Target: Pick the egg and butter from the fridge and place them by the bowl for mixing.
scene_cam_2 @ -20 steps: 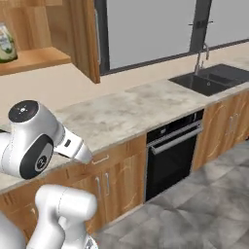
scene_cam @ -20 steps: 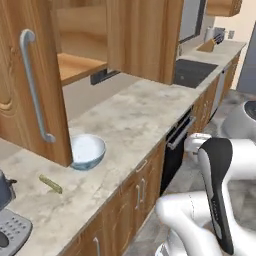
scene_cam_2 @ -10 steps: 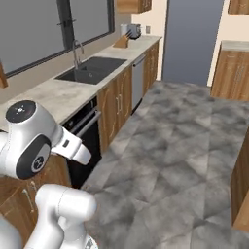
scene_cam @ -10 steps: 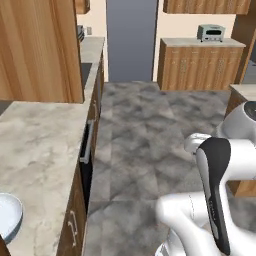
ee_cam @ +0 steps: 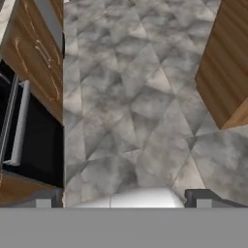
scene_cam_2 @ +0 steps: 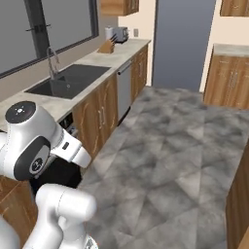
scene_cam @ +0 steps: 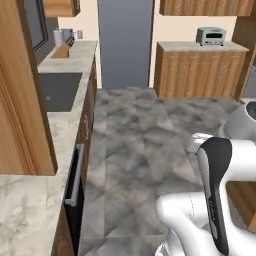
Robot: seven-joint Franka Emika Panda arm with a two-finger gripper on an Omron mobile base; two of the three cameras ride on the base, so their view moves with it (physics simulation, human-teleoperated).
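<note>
A room door stands tall and grey at the far end of the aisle, shut; the right base view has the door (scene_cam_2: 182, 44) at the upper right. The egg, the butter and the bowl are out of view. In the hand view my gripper (ee_cam: 127, 197) looks down at the grey tiled floor. Its two dark fingertips (ee_cam: 48, 198) stand far apart at the bottom edge, open, with nothing between them.
A counter with a dark sink (scene_cam: 57, 90) and a knife block (scene_cam: 62, 50) runs along the left, with the black oven (ee_cam: 19, 131) below it. Wooden cabinets (scene_cam: 200, 70) carrying a toaster oven (scene_cam: 211, 36) stand at the far right. The tiled floor (scene_cam: 140, 130) between them is open.
The whole picture has swung: the base has turned from the counter with the bowl to face down the aisle toward the grey room door. The gripper has stayed open.
</note>
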